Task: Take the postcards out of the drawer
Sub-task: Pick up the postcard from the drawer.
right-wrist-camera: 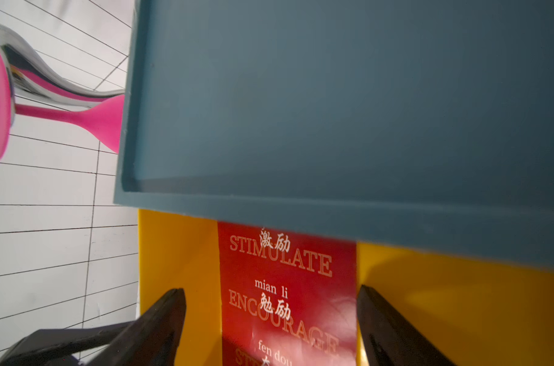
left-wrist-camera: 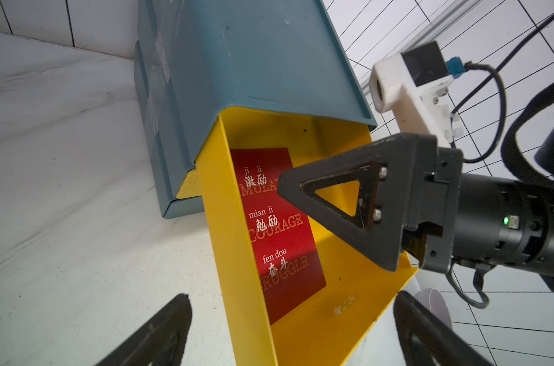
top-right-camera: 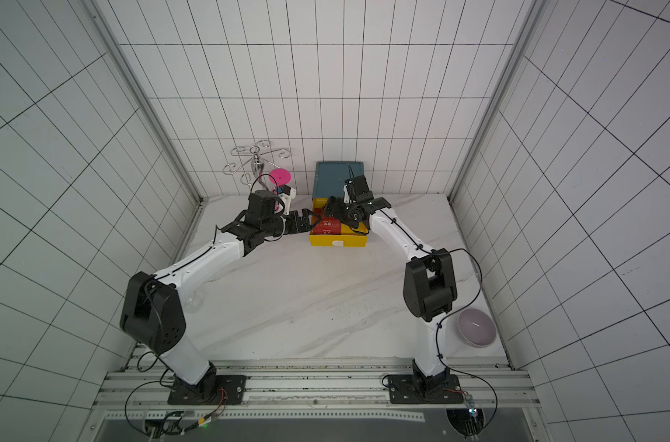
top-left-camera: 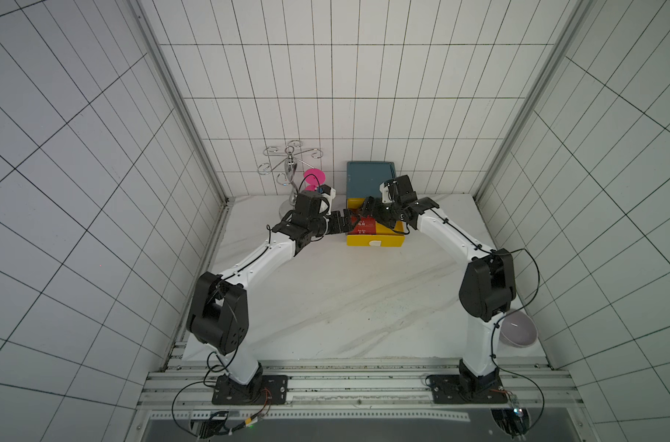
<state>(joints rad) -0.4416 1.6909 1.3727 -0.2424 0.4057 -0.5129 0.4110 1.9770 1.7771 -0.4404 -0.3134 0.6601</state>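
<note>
A yellow drawer [top-left-camera: 375, 242] [top-right-camera: 339, 242] stands pulled out of the blue-grey cabinet [top-left-camera: 368, 180] [top-right-camera: 337, 178] at the back of the table. The postcards [top-left-camera: 364, 226] [top-right-camera: 327, 227] [left-wrist-camera: 279, 228] [right-wrist-camera: 288, 285] show as one red face with white text, flat on the drawer floor; anything beneath it is hidden. My right gripper [top-left-camera: 368, 208] [right-wrist-camera: 271, 294] hangs open over the drawer, its jaws either side of the card's width. One of its fingers [left-wrist-camera: 386, 228] covers part of the card. My left gripper [top-left-camera: 345, 225] [left-wrist-camera: 291, 298] is open at the drawer's left wall.
A chrome hook rack [top-left-camera: 289, 160] and a pink goblet [top-left-camera: 314, 178] stand left of the cabinet, close behind my left wrist. A lilac bowl [top-left-camera: 517, 329] sits at the table's right edge. The tiled back wall rises just behind the cabinet.
</note>
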